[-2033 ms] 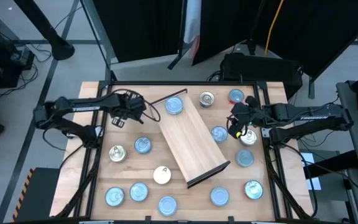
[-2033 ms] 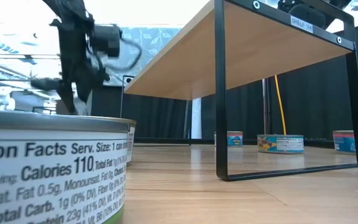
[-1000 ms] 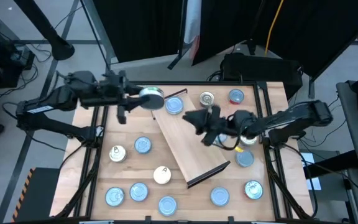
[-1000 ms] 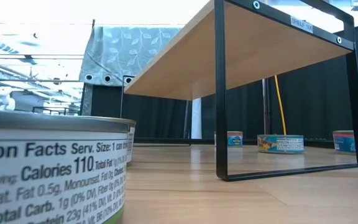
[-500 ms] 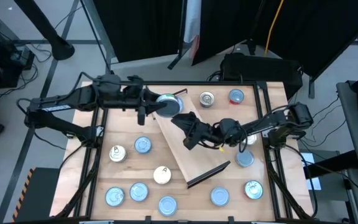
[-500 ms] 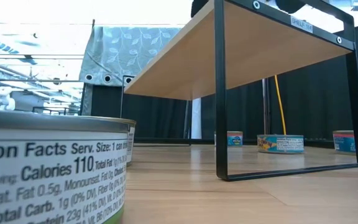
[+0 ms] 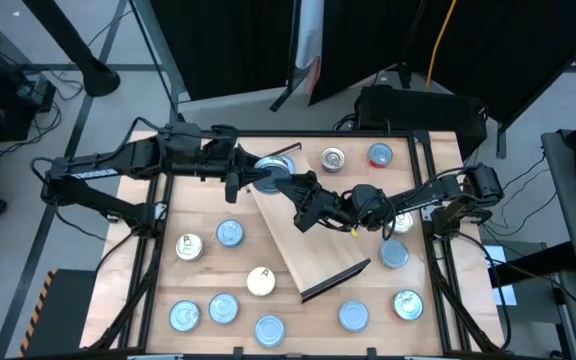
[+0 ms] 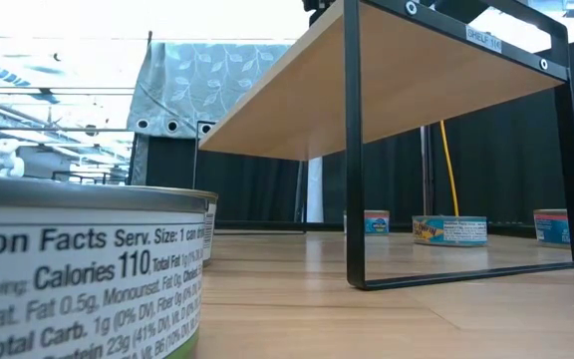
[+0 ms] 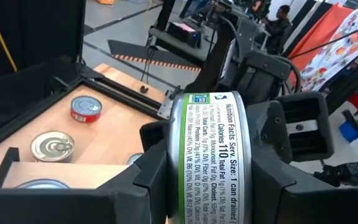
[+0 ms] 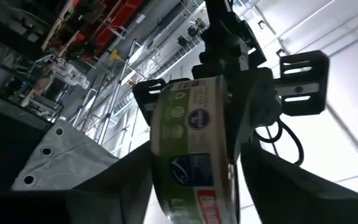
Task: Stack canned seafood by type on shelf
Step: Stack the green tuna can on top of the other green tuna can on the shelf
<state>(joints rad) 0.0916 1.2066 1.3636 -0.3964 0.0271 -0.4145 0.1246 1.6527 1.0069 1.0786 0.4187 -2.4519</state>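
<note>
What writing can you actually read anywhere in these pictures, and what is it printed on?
"Nutrition Facts Serv. Size: 1 can drained", "Calories 110": side label of the can held in the left arm's fingers.
"...tion Facts Serv. Size: 1 can", "Calories 110", "Total Fat 1g": nearest can, low view.
"SHELF", then unreadable digits: sticker on the shelf frame.
The other cans' labels are too small to read.

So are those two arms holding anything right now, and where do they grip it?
Both grip one can, its rim edge-on between them: the left gripper and the right gripper meet over the shelf's far end.
</note>
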